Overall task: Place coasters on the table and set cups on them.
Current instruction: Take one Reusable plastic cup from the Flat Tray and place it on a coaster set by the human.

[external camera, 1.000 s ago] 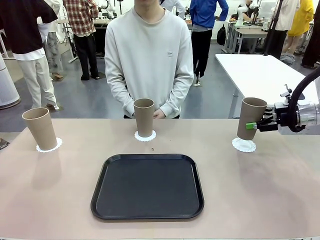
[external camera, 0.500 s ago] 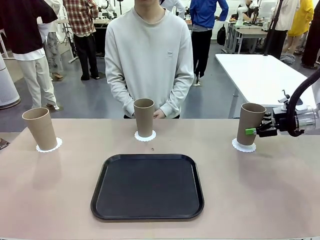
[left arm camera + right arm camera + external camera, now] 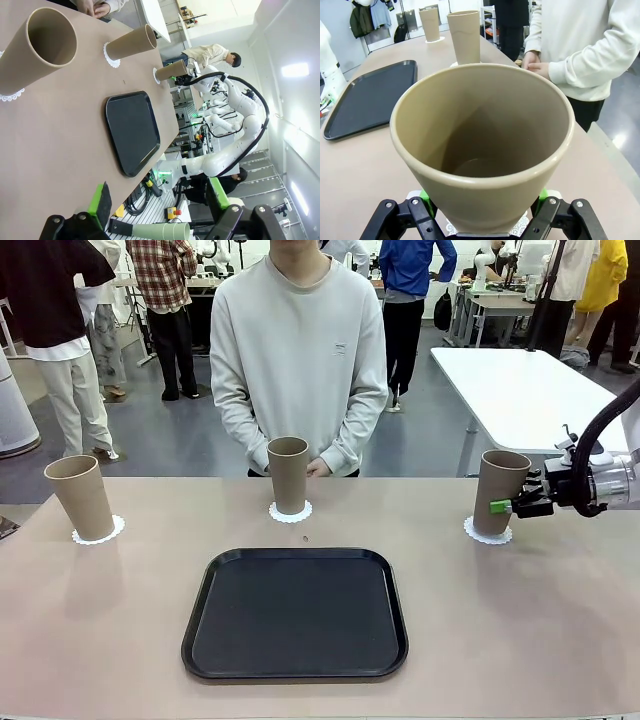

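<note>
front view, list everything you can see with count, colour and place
cups: three, tan-brown, far left, far middle, far right, each on a coaster
coasters: three, white and lacy, under the cups, left, middle, right
tray: one, black, near middle of the table
table: one, beige
white table: one, behind on the right
person: one, pale sweatshirt, far side, hands behind the middle cup
left gripper: fingers open, off the table's near edge
right gripper: fingers shut on the right cup

White jointed arm (image 3: 235,145), black cable, black end effector (image 3: 520,502), green pads.
</note>
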### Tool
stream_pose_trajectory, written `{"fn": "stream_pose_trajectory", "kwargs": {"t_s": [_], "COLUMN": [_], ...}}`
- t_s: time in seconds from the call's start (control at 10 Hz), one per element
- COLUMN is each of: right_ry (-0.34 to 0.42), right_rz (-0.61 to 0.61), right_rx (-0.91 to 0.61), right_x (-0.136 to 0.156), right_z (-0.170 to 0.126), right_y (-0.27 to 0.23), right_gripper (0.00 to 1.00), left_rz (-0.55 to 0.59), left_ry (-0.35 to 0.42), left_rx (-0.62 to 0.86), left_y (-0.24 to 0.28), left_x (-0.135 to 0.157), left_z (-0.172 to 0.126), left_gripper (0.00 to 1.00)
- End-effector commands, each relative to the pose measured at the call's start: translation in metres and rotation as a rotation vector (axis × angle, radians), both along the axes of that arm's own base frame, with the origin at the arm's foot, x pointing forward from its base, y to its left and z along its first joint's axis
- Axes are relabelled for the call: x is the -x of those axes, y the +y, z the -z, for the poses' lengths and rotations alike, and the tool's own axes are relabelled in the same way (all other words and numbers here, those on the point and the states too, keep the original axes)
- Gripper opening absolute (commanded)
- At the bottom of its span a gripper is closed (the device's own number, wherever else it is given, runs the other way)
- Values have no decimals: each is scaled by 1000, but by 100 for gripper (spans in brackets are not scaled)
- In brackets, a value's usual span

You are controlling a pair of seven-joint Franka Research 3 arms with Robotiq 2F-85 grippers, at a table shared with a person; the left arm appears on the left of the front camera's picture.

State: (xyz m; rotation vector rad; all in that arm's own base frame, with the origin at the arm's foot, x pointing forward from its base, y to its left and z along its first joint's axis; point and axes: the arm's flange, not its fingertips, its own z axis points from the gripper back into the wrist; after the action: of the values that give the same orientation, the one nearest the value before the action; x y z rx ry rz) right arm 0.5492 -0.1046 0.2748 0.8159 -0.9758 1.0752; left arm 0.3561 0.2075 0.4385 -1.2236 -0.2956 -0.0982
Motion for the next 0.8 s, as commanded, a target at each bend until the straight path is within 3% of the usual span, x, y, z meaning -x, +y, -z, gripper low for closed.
{"fn": "stream_pose_trajectory", "kwargs": {"t_s": [0.0, 0.4, 0.5, 0.7], "right_ry": [-13, 2, 10, 14], "right_rz": [-29, -36, -38, -42], "right_rx": [8, 13, 16, 23], "right_x": [0, -1, -1, 0], "right_z": [5, 11, 12, 12], "right_y": [-2, -1, 0, 0], "right_gripper": [84, 84, 95, 100], "left_rz": [-6, -6, -6, -6], "left_ry": [-11, -11, -11, -11], "left_rx": [5, 5, 5, 5], "left_y": [0, 0, 0, 0], "left_x": [0, 0, 0, 0], "left_z": [0, 0, 0, 0], "left_gripper": [100, 100, 100, 100]}}
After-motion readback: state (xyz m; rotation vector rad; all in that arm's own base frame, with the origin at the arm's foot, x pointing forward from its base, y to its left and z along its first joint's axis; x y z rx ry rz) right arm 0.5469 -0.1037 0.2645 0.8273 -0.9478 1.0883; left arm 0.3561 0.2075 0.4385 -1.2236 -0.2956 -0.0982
